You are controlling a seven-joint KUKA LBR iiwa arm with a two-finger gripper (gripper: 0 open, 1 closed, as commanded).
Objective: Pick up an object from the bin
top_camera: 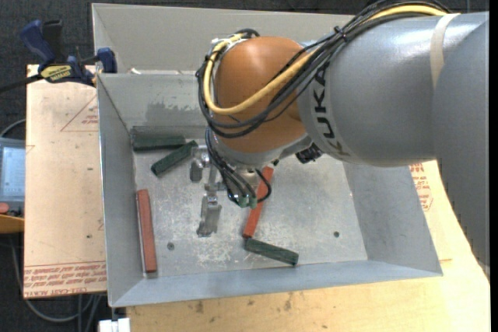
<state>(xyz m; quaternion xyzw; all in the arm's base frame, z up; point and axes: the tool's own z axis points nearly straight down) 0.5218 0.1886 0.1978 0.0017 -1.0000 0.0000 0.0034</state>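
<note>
In the camera view the claw (204, 195) hangs low over the middle of the bin (117, 167), under the arm's orange cover. Its two metal fingers (208, 215) look spread apart, with only bare floor between them, so it holds nothing.

The nearest thing is an orange stick (250, 226) just to its right, lying slantwise with its upper end hidden under the wrist. A tilted green bar (173, 159) lies near, up and to the left. A second green bar (159, 141) lies by the back wall, a third (271, 252) by the front wall, and a long brown bar (145, 232) well apart on the left.

Closing here would likely catch nothing. I judge the orange stick the best aim. To take it:

- Shift right until the fingers stand on either side of it.
- Turn the wrist so they close across its narrow width, not along its length.
- Go down close to the floor before closing, or the thin stick may slip out.
</note>
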